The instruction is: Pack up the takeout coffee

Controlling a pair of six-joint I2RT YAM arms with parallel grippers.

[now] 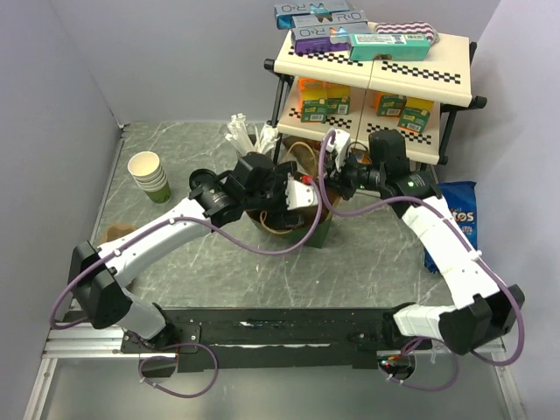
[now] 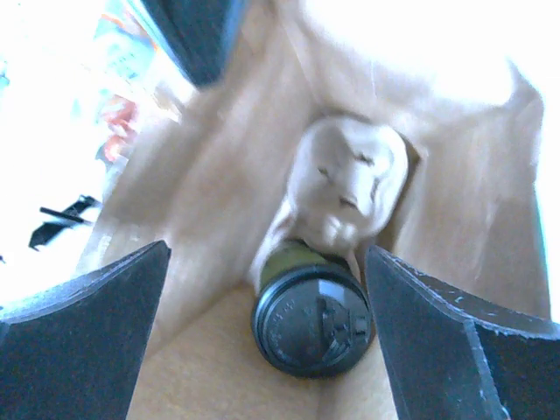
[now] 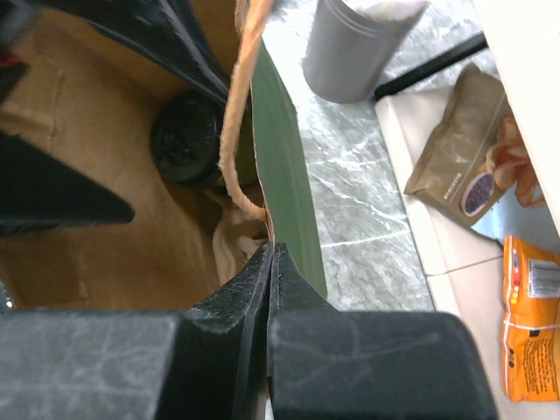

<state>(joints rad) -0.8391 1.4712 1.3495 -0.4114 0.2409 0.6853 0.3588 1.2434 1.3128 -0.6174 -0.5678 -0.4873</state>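
The takeout coffee (image 2: 312, 319), a dark green cup with a black lid (image 3: 185, 140), stands upright in one socket of a moulded cup carrier inside a paper bag (image 1: 322, 229) that is green outside and brown inside. Behind it in the bag is the beige carrier's empty socket. My left gripper (image 2: 267, 254) hangs open over the bag's mouth, with a finger on each side of the cup and neither touching it. The right gripper (image 3: 272, 254) is shut on the bag's upper edge (image 3: 284, 175), beside its twisted paper handle (image 3: 234, 131).
A stack of lidless paper cups (image 1: 149, 175) stands at the far left. A grey holder of white cutlery (image 1: 249, 140) is behind the bag. A two-tier shelf (image 1: 376, 70) with snack boxes fills the back right, and a blue chip bag (image 1: 459, 219) leans below it.
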